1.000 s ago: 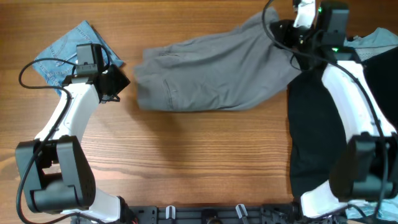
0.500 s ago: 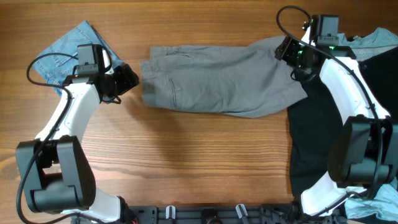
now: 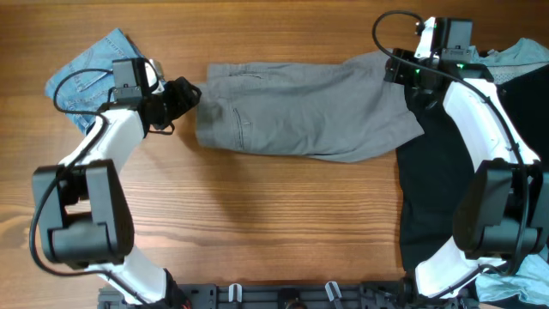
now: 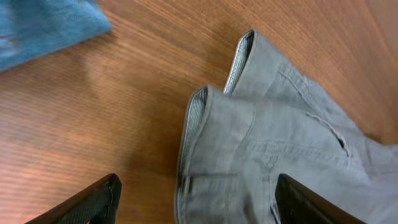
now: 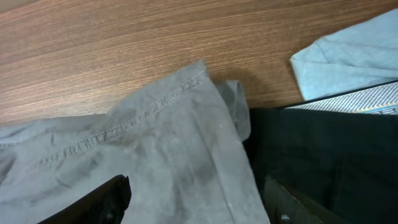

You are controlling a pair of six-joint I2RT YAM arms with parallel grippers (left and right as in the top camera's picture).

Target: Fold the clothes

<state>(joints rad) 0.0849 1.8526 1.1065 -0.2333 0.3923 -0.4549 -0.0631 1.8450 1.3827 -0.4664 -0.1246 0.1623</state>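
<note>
The grey shorts (image 3: 300, 107) lie spread flat across the back of the table, folded lengthwise, with the waistband end at the left. My left gripper (image 3: 187, 93) hovers open at that left edge. In the left wrist view its jaws (image 4: 199, 208) straddle the waistband of the shorts (image 4: 280, 143) without holding it. My right gripper (image 3: 401, 73) stands open over the right end. In the right wrist view its fingers (image 5: 93, 202) are wide apart above the hem of the grey cloth (image 5: 155, 155).
Small blue denim shorts (image 3: 86, 73) lie at the back left, behind my left arm. A black garment (image 3: 437, 197) covers the right side under the right arm, with a light blue cloth (image 3: 523, 51) behind it. Bare wood fills the front middle.
Both grippers have opened and let go of the grey shorts, which now lie flatter. My left gripper has moved right to the waistband edge.
</note>
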